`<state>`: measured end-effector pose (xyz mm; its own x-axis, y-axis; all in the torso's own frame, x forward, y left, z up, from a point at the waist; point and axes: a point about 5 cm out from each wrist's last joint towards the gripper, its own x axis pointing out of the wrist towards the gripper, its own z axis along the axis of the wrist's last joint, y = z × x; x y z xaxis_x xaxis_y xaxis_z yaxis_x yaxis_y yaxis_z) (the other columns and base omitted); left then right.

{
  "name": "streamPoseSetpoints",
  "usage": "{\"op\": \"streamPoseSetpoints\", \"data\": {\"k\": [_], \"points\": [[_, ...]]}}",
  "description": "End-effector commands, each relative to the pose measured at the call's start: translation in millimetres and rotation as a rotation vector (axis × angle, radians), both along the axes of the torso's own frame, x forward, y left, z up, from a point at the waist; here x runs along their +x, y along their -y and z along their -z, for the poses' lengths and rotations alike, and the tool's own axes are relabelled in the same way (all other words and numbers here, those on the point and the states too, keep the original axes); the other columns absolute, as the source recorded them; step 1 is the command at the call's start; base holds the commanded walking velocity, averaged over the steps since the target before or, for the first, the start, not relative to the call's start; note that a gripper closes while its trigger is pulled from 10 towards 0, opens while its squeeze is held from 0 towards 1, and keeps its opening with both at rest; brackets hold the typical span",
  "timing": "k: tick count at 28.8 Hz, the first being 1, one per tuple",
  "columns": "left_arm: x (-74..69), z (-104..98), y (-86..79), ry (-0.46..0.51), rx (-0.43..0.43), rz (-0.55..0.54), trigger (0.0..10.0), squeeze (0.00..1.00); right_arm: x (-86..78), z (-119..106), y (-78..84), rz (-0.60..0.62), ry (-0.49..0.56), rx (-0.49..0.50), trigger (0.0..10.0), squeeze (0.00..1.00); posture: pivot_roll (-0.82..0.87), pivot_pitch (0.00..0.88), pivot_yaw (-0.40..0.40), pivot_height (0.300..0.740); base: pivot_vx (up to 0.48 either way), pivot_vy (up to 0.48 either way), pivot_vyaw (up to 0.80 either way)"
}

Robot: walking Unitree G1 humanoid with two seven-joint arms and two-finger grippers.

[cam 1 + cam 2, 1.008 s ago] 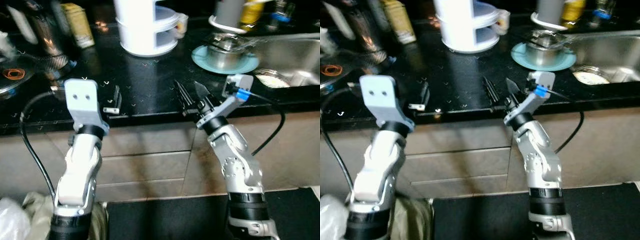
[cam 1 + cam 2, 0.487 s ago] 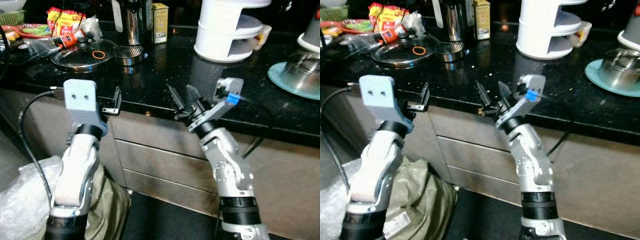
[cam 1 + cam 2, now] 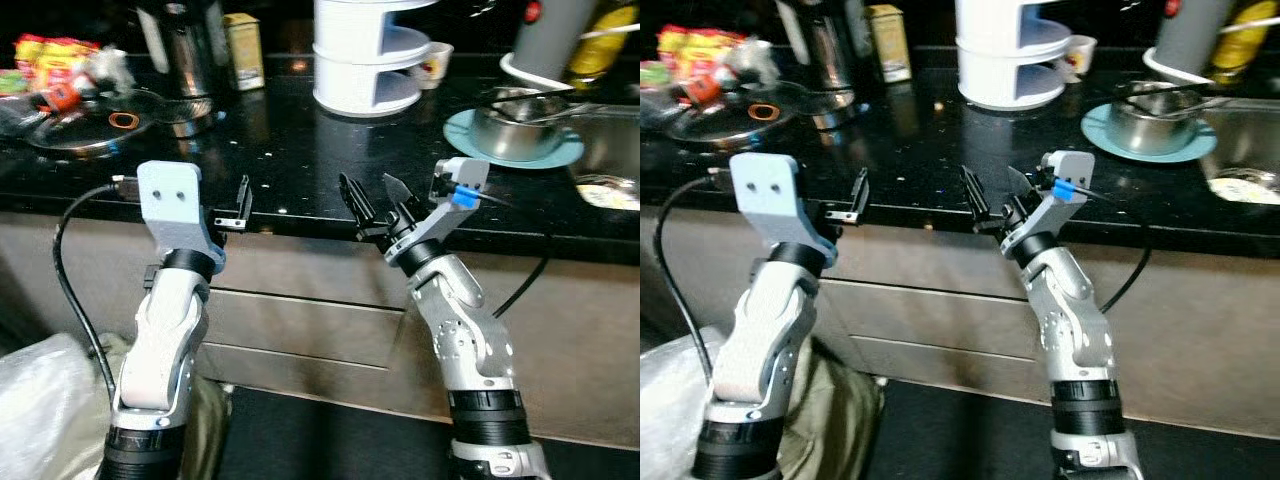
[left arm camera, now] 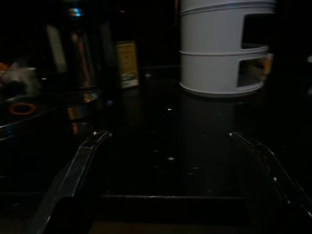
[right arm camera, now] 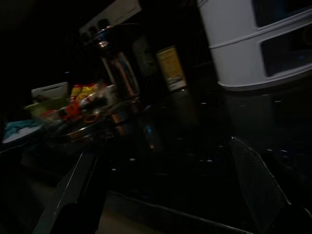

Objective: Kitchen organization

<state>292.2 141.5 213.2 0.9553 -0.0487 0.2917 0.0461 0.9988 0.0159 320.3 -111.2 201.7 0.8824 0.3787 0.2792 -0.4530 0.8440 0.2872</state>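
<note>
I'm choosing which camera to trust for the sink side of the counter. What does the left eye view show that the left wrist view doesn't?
Left eye view alone: the steel bowl on a teal plate, the sink, and both arms with the left gripper and right gripper open. Left wrist view alone: a close look along the open fingers. Both: the white tiered container, yellow box and black counter.
</note>
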Motion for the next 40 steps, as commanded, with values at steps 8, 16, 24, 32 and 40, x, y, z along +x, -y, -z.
{"op": "streamPoseSetpoints", "data": {"k": [8, 16, 24, 32, 40], "points": [[-2.1, 8.4, 0.9, -0.02, 0.009, 0.003, 10.0, 0.0, -1.8, 12.3, -8.6, -0.028, -0.027, -0.056, 10.0, 0.0, 0.04, 0.0, -0.02, 0.74, 0.0, 0.0, 0.0], [-2.9, 9.8, 2.7, -0.022, 0.01, 0.018, 10.0, 0.0, -3.8, 14.2, -9.9, -0.035, -0.026, -0.068, 10.0, 0.0, 0.03, 0.0, -0.014, 0.74, 0.0, -0.156, 0.0], [-0.8, 6.6, 1.6, -0.013, 0.019, 0.022, 10.0, 0.0, -3.4, 13.3, -10.8, -0.035, -0.022, -0.061, 10.0, 0.0, 0.03, 0.0, -0.009, 0.74, 0.0, -0.283, 0.0], [-0.7, 6.3, 5.7, -0.01, 0.018, 0.033, 10.0, 0.0, -2.7, 11.4, -9.8, -0.034, -0.014, -0.061, 10.0, 0.0, 0.03, 0.0, -0.007, 0.74, 0.0, -0.308, 0.0], [0.6, 4.0, 4.8, -0.004, 0.02, 0.039, 10.0, 0.0, -2.5, 10.7, -11.4, -0.031, -0.01, -0.059, 10.0, 0.0, 0.05, 0.0, -0.001, 0.74, 0.0, -0.312, 0.0]]}}
